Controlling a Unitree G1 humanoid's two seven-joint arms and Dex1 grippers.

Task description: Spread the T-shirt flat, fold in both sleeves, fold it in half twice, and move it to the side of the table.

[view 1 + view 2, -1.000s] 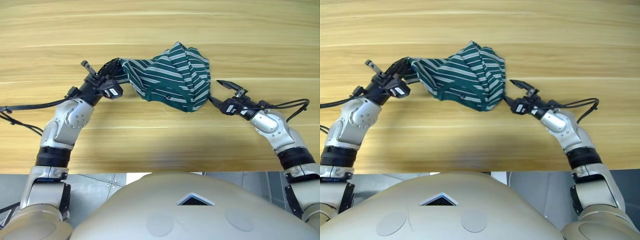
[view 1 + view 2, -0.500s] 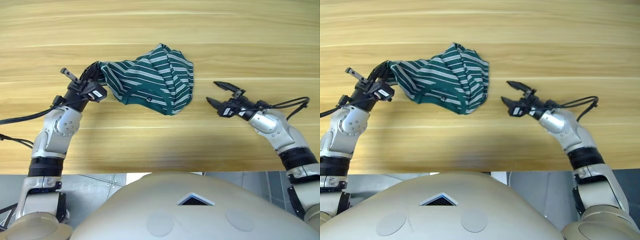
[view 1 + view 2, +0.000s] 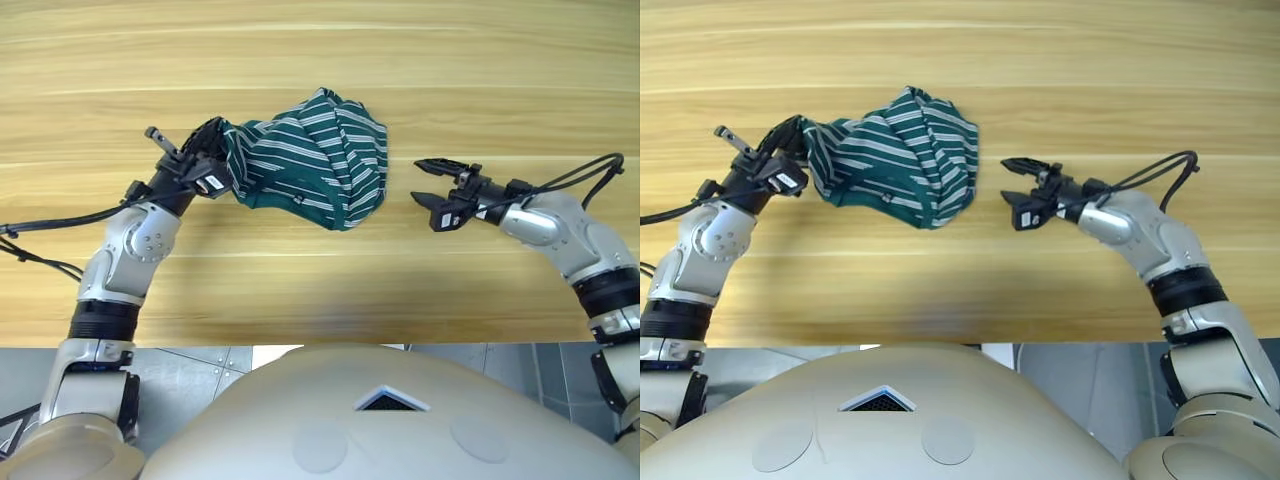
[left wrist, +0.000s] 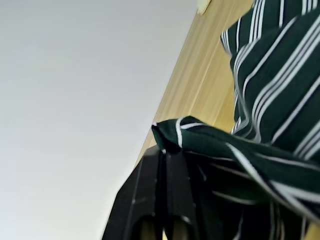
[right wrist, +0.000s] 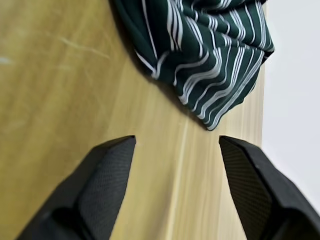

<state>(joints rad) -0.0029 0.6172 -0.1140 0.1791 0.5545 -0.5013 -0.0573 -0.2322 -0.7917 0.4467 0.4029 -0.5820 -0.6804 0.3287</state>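
A dark green T-shirt with white stripes (image 3: 315,155) lies bunched in a heap on the wooden table (image 3: 400,60), left of centre. My left gripper (image 3: 212,150) is shut on the shirt's left edge, and the pinched fabric (image 4: 200,145) rises off the table from its fingers. My right gripper (image 3: 428,182) hovers open a short way to the right of the heap, touching nothing. Between its two dark fingers (image 5: 105,185) the right wrist view shows bare wood, with the striped shirt (image 5: 210,55) farther off.
The table's near edge (image 3: 320,345) runs beneath my arms. Black cables (image 3: 50,215) trail from both wrists over the wood. Bare wood stretches behind the shirt and to both sides.
The left gripper dragged the shirt leftward, then came back slightly right, still holding it. The shirt's right edge pulled away from the right gripper, which now hovers apart from it, open.
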